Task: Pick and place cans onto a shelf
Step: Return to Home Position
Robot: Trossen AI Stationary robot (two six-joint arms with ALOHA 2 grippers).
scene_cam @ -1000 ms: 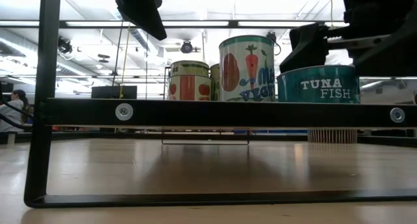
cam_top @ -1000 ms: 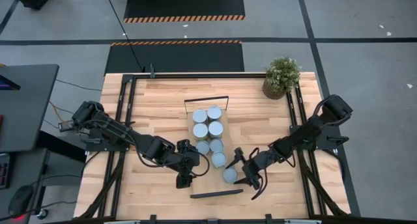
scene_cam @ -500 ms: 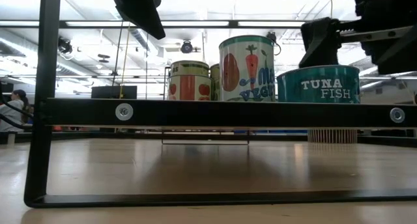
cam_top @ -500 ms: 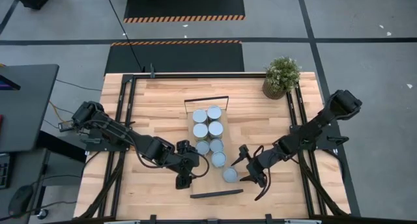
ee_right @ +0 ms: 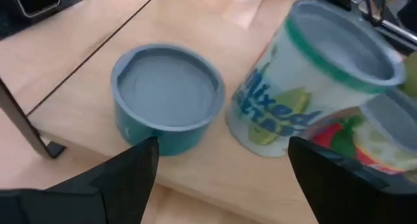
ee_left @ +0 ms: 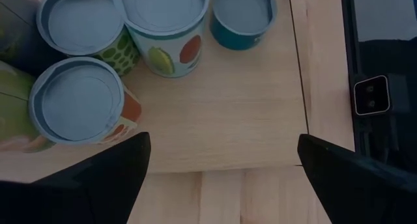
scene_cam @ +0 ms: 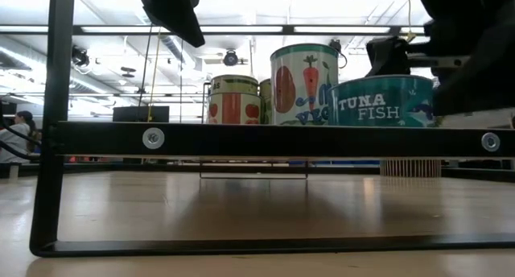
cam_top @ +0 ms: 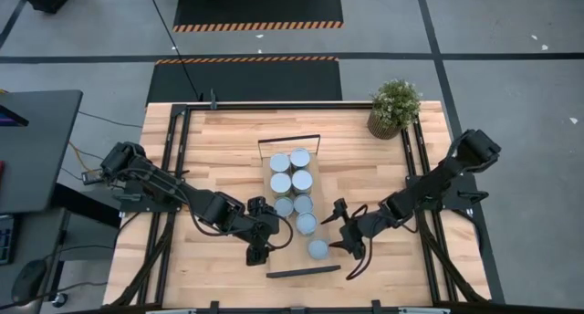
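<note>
Several cans with pale blue-grey tops stand in two rows on the shelf [cam_top: 294, 197], a narrow light-wood board with a black frame [cam_top: 303, 272] at its near end. The low teal tuna can [cam_top: 318, 248] stands upright nearest that frame, beside a taller vegetable can [ee_right: 306, 87]. My right gripper [cam_top: 341, 237] is open just right of the tuna can, which stands in front of its fingers, not between them. My left gripper [cam_top: 259, 234] hangs open above the table, left of the shelf, with nothing between its fingers. My right gripper comes at the tuna can slanting down from the table's right. One fingertip [ee_right: 144, 154] stands close to the foot of the can's side wall [ee_right: 138, 134]. Whether it touches the wall, I cannot tell. The can stands upright on the shelf board.
A potted plant [cam_top: 394, 107] stands at the table's far right corner. Black rails [cam_top: 415, 168] run along the table's left and right sides. In the low view the shelf's near frame [scene_cam: 265, 138] crosses in front of the cans.
The tuna can has slid a little along the shelf board toward the table's left and stays upright. My right gripper has turned at the wrist beside it, with the gap between its fingers unchanged.
</note>
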